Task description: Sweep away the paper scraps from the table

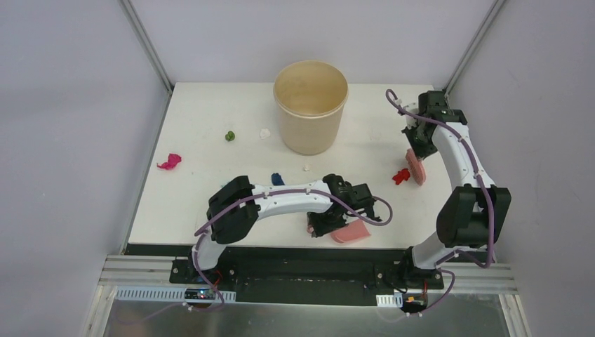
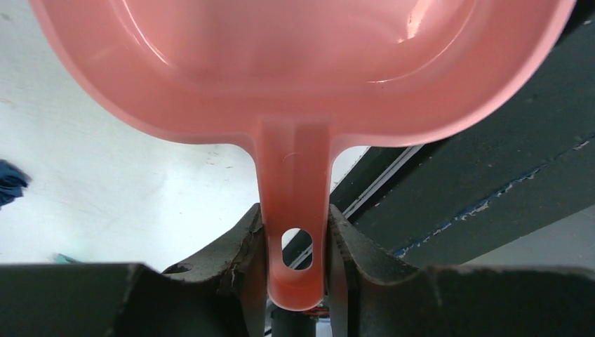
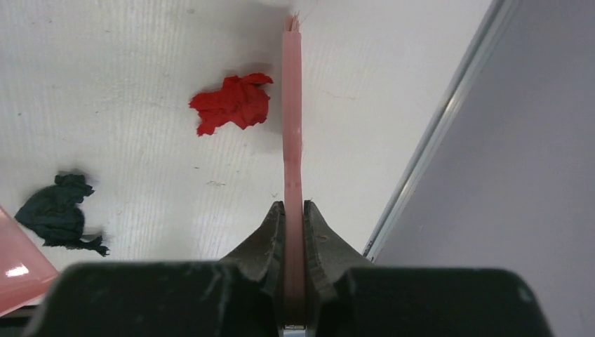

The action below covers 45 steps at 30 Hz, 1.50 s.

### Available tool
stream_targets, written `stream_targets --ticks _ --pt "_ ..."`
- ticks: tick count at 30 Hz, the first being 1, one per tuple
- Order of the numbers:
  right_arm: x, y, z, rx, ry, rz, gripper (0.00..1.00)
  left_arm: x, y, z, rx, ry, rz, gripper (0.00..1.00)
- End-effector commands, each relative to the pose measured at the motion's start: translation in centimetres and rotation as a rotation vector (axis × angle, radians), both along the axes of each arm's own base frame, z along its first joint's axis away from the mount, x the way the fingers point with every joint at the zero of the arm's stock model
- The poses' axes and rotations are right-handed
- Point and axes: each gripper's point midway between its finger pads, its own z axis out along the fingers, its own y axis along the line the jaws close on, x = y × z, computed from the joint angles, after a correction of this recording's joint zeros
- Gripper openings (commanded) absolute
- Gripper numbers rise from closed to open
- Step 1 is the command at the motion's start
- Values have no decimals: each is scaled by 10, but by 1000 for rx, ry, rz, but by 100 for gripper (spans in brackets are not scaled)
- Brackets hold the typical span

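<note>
My left gripper point(image 1: 334, 225) point(image 2: 295, 235) is shut on the handle of the pink dustpan point(image 1: 351, 234) point(image 2: 302, 63), held at the table's point(image 1: 210, 196) front edge. My right gripper point(image 1: 417, 149) point(image 3: 294, 210) is shut on the pink hand brush point(image 1: 415, 170) point(image 3: 292, 105), which points down at the table on the right. A red scrap point(image 1: 400, 176) point(image 3: 234, 103) lies just left of the brush. A black scrap point(image 3: 59, 210) lies between brush and dustpan. A blue scrap point(image 1: 277, 179) point(image 2: 10, 184), a magenta scrap point(image 1: 169, 162), a green scrap point(image 1: 229, 135) and white bits point(image 1: 264, 133) lie further left.
A tall beige bucket point(image 1: 311, 105) stands at the back middle of the table. Grey walls close in on the left, right and back. A black strip point(image 2: 477, 182) runs along the front edge beside the dustpan.
</note>
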Motion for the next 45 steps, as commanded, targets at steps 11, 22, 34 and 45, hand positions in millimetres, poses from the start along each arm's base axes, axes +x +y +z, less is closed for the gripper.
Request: stream_targets --ticks 11,22,34,45 --pt "-120 128 11 492 243 214 0 12 -39 -11 -30 -16 -13 0" --pt "-141 150 41 632 284 198 0 26 -57 -6 -176 -116 34 0" --pt "-114 133 103 530 120 233 0 39 -50 4 -308 -216 70 0" --pt "-82 129 140 555 0 255 0 53 14 12 -275 -213 346 0"
